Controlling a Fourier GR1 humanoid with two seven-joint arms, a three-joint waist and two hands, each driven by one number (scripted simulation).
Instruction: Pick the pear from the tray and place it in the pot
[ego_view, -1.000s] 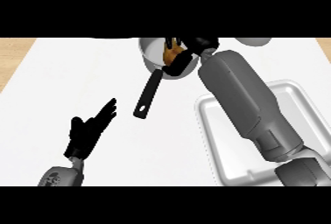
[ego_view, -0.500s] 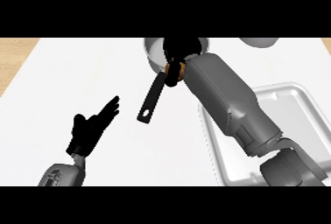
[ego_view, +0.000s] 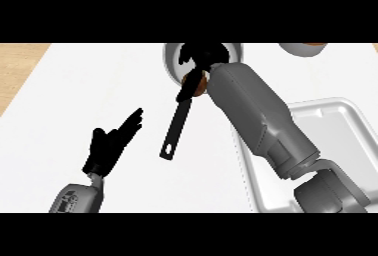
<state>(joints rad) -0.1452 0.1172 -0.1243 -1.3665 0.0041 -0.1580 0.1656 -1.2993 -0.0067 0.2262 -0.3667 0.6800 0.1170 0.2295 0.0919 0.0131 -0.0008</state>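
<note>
Your right hand (ego_view: 201, 54) is over the far pot (ego_view: 174, 62), fingers curled around the pear (ego_view: 198, 86), I think; only letting go remains. Left hand (ego_view: 111, 145) rests spread, near left.

The left black fingered hand (ego_view: 111, 145), at seven o'clock, joined a grey rounded forearm with dark markings. The right black hand (ego_view: 201, 54) capped a thick grey segmented forearm.

pear (ego_view: 198, 85) mostly behind right hand (ego_view: 201, 54)
</note>
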